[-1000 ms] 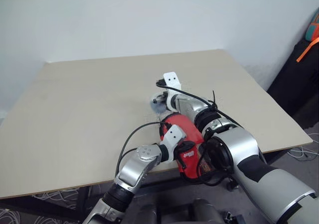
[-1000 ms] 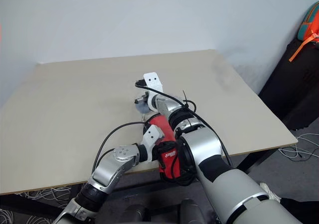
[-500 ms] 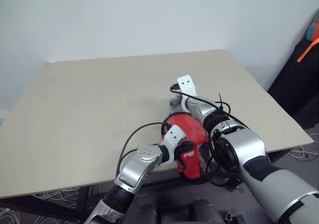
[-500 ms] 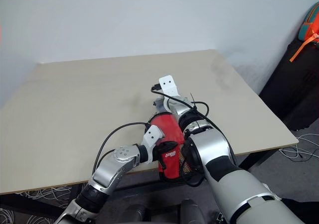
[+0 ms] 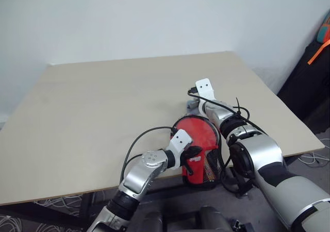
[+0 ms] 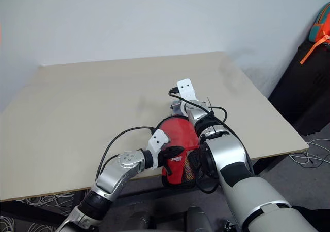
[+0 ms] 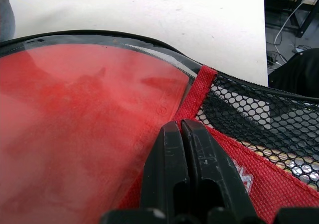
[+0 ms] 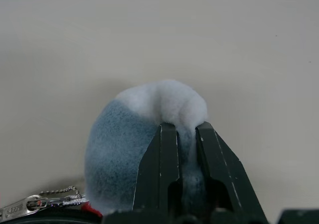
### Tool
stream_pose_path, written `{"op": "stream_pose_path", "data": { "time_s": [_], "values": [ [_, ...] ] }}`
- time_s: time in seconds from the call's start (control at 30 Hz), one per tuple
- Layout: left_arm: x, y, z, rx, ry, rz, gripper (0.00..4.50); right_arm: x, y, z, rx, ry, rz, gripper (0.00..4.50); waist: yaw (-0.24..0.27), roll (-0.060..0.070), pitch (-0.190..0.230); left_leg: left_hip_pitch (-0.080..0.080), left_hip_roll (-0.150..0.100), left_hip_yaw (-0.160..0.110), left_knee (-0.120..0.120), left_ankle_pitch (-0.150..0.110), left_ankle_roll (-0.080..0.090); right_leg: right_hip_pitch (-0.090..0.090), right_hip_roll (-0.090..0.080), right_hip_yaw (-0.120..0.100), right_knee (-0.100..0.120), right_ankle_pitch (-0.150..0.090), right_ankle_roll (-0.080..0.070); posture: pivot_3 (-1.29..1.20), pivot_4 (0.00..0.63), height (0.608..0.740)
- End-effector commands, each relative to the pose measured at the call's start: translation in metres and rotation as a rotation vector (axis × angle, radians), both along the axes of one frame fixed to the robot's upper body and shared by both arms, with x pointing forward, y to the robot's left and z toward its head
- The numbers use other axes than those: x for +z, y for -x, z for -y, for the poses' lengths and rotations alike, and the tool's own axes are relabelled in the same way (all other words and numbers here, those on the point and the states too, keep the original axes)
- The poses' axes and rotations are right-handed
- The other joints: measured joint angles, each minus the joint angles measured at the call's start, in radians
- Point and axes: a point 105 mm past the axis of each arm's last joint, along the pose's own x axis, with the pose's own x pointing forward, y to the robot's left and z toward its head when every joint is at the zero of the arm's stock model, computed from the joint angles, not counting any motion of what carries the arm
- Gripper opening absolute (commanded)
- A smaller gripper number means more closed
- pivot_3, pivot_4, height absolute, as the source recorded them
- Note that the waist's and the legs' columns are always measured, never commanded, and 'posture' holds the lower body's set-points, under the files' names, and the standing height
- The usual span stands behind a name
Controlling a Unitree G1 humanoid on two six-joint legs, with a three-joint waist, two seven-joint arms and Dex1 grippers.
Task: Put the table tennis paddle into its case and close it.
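Where the wall is white, a beige table [image 5: 93, 118] stands.

Beige counter [image 5: 93, 118] against a plain white wall [image 5: 154, 15], lit evenly. Right side: a black bag [image 5: 309, 82] with orange strap and teal top. Grey floor [image 5: 309, 162] there has loose white cables [image 5: 315, 157].

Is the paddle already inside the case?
Inside. In the left wrist view the table tennis paddle shows red behind the clear half of the case. Whether the zip is fully shut, cannot tell.
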Motion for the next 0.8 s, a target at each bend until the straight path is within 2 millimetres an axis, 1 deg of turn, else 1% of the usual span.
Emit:
{"op": "stream_pose_path", "data": {
  "time_s": [0.03,0.13,0.27,0.37,0.63,0.8],
  "values": [
    [-0.016,-0.005,-0.013,0.051,-0.055,-0.039,0.0,0.021,-0.011,0.024,-0.053,0.063,0.095,0.01,0.0,0.0,0.0,0.0,0.0,0.0,0.0,0.0,0.0,0.0,0.0,0.0,0.0,0.0,0.0,0.0,0.0,0.74],
    [-0.015,-0.013,-0.015,0.079,-0.059,-0.02,0.0,0.019,-0.01,0.026,-0.046,0.065,0.085,0.01,0.001,0.0,0.0,0.0,-0.001,0.0,0.0,0.0,0.0,0.0,-0.001,0.0,0.0,0.0,0.0,0.0,0.0,0.74],
    [-0.012,-0.022,-0.016,0.093,-0.061,0.003,0.0,0.018,-0.01,0.023,-0.024,0.064,0.08,0.01,0.0,0.0,0.0,0.001,-0.001,0.0,0.001,0.0,0.001,0.001,-0.001,0.0,0.0,-0.001,0.001,0.0,0.0,0.74],
    [-0.005,-0.027,-0.016,0.08,-0.052,0.011,0.0,0.018,-0.009,0.018,-0.008,0.05,0.073,0.01,0.0,0.0,0.0,0.002,-0.001,0.0,0.001,0.001,0.001,0.002,-0.001,0.0,0.0,-0.001,0.002,0.0,0.0,0.74],
    [-0.001,-0.024,-0.027,0.055,-0.071,0.005,0.0,0.022,-0.008,0.007,0.036,0.026,0.069,0.01,-0.004,0.001,-0.001,0.002,-0.001,0.0,-0.001,0.001,0.001,0.002,-0.001,0.001,0.0,0.0,0.001,0.0,0.0,0.74],
    [-0.001,-0.031,-0.026,0.077,-0.07,0.009,0.0,0.025,-0.008,0.0,0.063,0.019,0.075,0.01,-0.003,0.001,-0.001,0.002,-0.001,0.0,-0.001,0.001,0.001,0.002,-0.001,0.001,0.0,0.0,0.001,0.0,0.0,0.74]
  ]
}}
